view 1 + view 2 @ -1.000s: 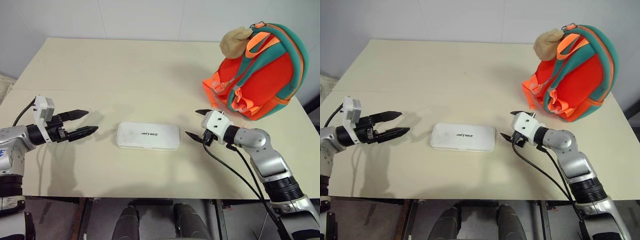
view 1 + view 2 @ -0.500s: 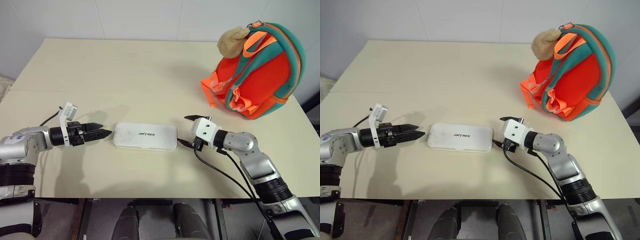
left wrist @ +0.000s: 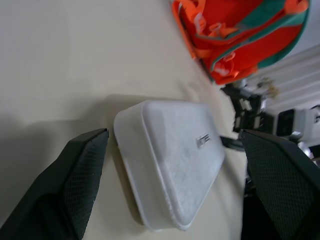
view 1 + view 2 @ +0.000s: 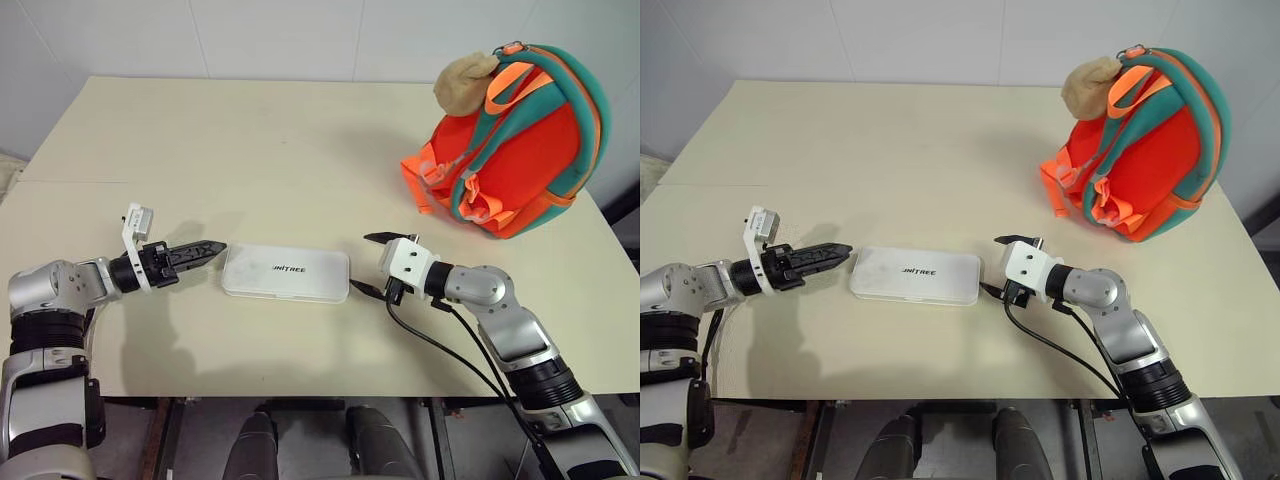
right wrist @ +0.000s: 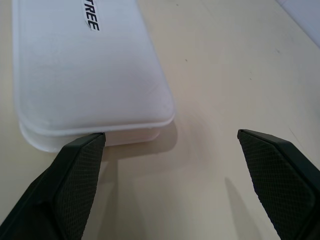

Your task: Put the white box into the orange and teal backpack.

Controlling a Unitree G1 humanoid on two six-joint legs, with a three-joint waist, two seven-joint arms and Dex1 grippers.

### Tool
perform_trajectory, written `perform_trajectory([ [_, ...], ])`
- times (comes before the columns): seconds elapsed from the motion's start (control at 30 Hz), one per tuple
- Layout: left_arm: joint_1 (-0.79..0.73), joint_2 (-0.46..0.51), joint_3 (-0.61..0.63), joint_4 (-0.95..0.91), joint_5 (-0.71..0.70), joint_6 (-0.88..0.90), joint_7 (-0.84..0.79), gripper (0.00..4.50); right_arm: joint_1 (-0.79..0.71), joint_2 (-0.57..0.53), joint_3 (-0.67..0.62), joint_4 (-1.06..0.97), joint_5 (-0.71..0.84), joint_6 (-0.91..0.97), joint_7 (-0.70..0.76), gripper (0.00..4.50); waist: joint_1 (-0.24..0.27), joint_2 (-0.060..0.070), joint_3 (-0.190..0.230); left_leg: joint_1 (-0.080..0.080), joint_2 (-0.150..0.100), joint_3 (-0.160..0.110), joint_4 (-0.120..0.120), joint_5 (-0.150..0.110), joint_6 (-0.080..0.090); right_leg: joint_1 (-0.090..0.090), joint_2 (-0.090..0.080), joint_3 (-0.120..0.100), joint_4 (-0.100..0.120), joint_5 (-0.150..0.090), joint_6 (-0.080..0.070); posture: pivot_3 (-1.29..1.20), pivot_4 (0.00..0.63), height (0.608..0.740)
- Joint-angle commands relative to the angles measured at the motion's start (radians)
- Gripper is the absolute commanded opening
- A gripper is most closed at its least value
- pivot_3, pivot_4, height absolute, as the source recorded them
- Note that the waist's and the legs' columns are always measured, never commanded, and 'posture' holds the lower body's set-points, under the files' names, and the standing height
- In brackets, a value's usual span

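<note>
flat white box [image 4: 286,273], rounded corners, dark lettering

The scene is bright and evenly lit, with no glare. Soft shadows lie on the table [image 4: 300,150], toward 7 o'clock of each arm. In the left wrist view the near black fingertips [image 5: 80,170] look blurred, and the far background is soft.

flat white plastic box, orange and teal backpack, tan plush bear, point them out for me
flat white plastic box [image 4: 286,273], left eye view, middle of its lid
orange and teal backpack [image 4: 530,150], left eye view, orange front panel
tan plush bear [image 4: 464,80], left eye view, its body
</note>
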Motion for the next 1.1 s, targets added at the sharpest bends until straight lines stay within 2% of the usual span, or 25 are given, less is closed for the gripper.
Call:
perform_trajectory([
  [0.03, -0.024, -0.003, -0.016, 0.01, -0.007, 0.02, -0.034, 4.5, 0.005, -0.002, -0.016, -0.049, 0.016, -0.02, 0.009, 4.47, 0.001, 0.0, 0.0, 0.0, 0.0, 0.0, 0.0, 0.0, 0.0, 0.0, 0.0, 0.0, 0.0, 0.0, 0.0, 0.0, 0.15, 0.74],
  [0.77, -0.048, -0.047, -0.089, 0.016, 0.02, 0.011, -0.063, 4.5, -0.033, 0.035, 0.024, 0.003, -0.008, -0.09, 0.039, 4.47, 0.001, 0.0, 0.0, 0.0, 0.0, 0.0, 0.0, 0.0, 0.0, 0.0, 0.0, 0.0, 0.0, 0.0, 0.0, 0.0, 0.15, 0.74],
  [1.1, -0.045, -0.016, -0.145, 0.01, 0.061, -0.001, -0.096, 4.5, -0.049, 0.038, 0.022, 0.023, -0.03, -0.118, 0.051, 4.47, 0.001, 0.0, 0.0, 0.0, 0.0, 0.0, 0.0, 0.0, 0.0, 0.0, 0.0, 0.0, 0.0, 0.0, 0.0, 0.0, 0.15, 0.74],
])
